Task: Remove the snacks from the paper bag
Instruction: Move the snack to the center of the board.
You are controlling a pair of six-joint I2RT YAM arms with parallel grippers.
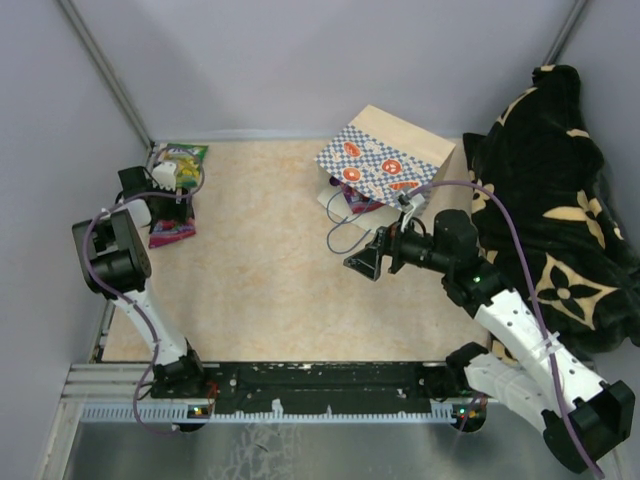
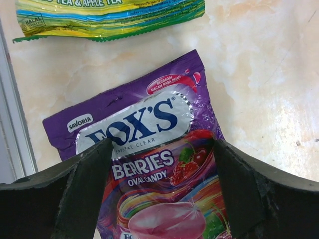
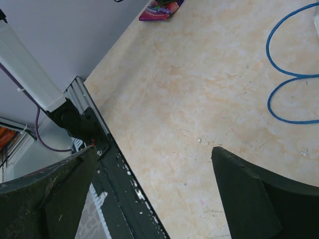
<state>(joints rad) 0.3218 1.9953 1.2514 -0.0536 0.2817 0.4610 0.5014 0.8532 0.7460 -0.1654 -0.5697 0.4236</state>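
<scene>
The paper bag (image 1: 395, 150) lies on its side at the back of the table, its mouth facing the near left. A snack (image 1: 362, 204) shows at that mouth. The bag's blue cord handles (image 1: 340, 232) trail onto the table. Two more snacks lie at the far left: a purple berries packet (image 1: 172, 232) (image 2: 149, 129) and a green packet (image 1: 188, 158) (image 2: 109, 17). My left gripper (image 1: 168, 205) (image 2: 162, 149) is open just above the purple packet, one finger off each long side. My right gripper (image 1: 365, 258) (image 3: 154, 154) is open and empty in front of the bag's mouth.
A black-and-tan blanket (image 1: 560, 200) is heaped along the right side, close behind my right arm. A metal rail (image 3: 109, 164) runs along the table's near edge. Grey walls close off the left and back. The right wrist view shows the blue cord (image 3: 294, 74).
</scene>
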